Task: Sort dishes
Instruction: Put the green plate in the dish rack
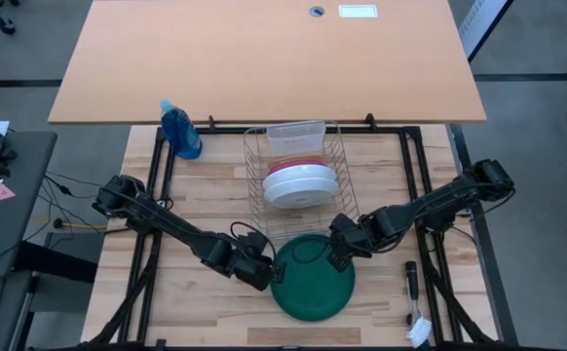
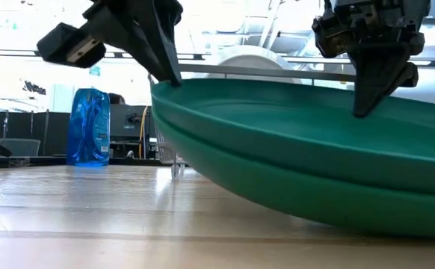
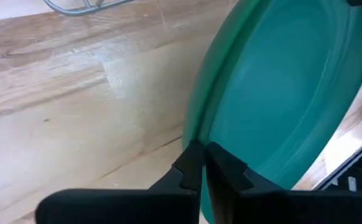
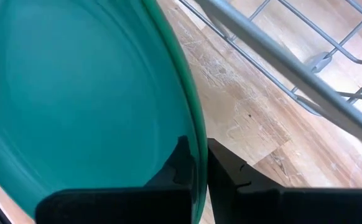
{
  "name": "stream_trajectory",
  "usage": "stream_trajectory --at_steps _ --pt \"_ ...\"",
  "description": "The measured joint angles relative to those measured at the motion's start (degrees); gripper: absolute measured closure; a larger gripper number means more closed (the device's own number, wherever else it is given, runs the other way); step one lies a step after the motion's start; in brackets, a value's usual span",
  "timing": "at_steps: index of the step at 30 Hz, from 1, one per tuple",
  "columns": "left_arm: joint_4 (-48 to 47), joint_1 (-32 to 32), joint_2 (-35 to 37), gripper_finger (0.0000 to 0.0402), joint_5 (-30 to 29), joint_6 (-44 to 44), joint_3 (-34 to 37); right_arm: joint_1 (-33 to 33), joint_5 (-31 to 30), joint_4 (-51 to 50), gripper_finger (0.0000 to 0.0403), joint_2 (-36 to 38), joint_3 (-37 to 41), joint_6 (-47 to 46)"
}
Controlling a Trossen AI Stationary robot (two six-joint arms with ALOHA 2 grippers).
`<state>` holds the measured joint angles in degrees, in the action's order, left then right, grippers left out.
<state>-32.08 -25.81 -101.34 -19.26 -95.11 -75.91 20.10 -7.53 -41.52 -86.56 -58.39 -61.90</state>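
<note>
One dark green plate is near the table's front middle. My left gripper (image 1: 264,273) is shut on the plate's left rim. My right gripper (image 1: 340,255) is shut on its far right rim. Behind it stands the wire dish rack (image 1: 334,156), holding white plates (image 1: 301,183) on edge with a pink or red one (image 1: 298,161) behind them. My left gripper pinches the green plate's left rim (image 3: 192,134) between its two fingers, one on the inner face and one outside. The fingers slant down from the table's left (image 2: 169,71). My right gripper pinches the same plate's far right rim (image 4: 198,130), one finger (image 2: 367,101) inside the plate and one outside. It comes from above and the right, pointing down.
A blue spray bottle (image 1: 181,132) stands at the far left of the table. A dark-handled tool (image 1: 412,278) and a white object (image 1: 418,331) lie near the right front corner. Bare wood (image 1: 206,312) shows left of the plate.
</note>
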Motion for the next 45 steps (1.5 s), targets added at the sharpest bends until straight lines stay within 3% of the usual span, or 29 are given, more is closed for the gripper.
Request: stream_trajectory --at_steps 9,21,25,30,34,45 --pt "0.56 0.14 0.01 0.04 -1.05 -1.55 2.16 0.0 1.16 -0.59 0.0367 0.0 -0.38 -0.98" --pt "-1.96 -1.15 0.04 0.0401 -2.29 -0.02 -1.14 0.0 3.36 -19.83 0.0245 0.46 -11.99 4.73" --pt "-2.11 -1.15 0.07 0.0401 -2.42 1.53 -1.14 0.39 2.77 -16.69 0.0211 0.48 -11.85 8.63" --pt "-1.52 -1.15 0.07 0.0401 -2.58 2.93 -1.17 0.55 3.19 -4.42 0.0187 0.48 -6.52 12.71" --pt "-1.4 -1.15 0.09 0.0401 -2.89 3.61 -1.17 0.87 3.25 2.59 0.0183 0.46 -1.89 12.39" --pt "0.74 -1.15 0.15 0.0401 -4.63 10.17 -1.17 3.15 -3.74 6.2 0.0188 0.32 2.43 17.93"
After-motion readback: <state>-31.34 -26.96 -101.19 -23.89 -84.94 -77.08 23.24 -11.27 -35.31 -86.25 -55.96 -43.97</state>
